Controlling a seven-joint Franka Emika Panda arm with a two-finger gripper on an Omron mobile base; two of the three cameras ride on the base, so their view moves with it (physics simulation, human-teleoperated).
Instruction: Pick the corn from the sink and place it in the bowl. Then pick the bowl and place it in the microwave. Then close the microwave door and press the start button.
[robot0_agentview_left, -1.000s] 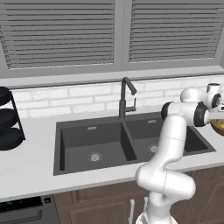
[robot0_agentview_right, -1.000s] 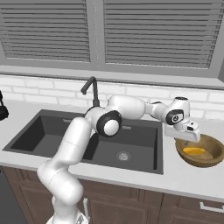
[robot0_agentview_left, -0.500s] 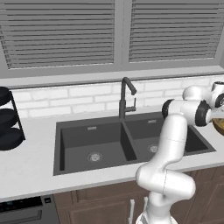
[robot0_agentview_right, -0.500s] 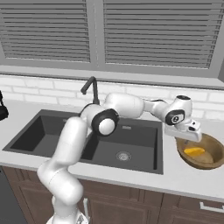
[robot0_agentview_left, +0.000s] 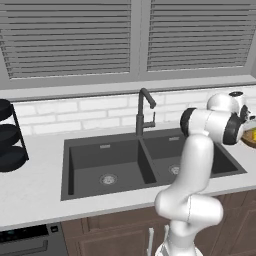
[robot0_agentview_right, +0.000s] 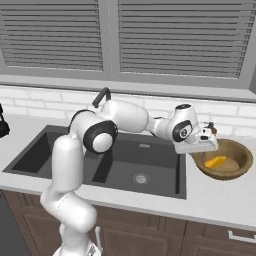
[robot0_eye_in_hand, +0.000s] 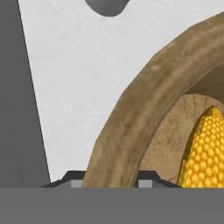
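Bowl being held above counter just right of sink edge. Corn being laid inside, lengthwise across. Gripper being closed astride bowl rim.

Light speckled countertop runs below a white brick backsplash. Closed grey window blinds hang above a grey sill. Black tiered rack stands at the far left. Brown cabinet fronts sit below
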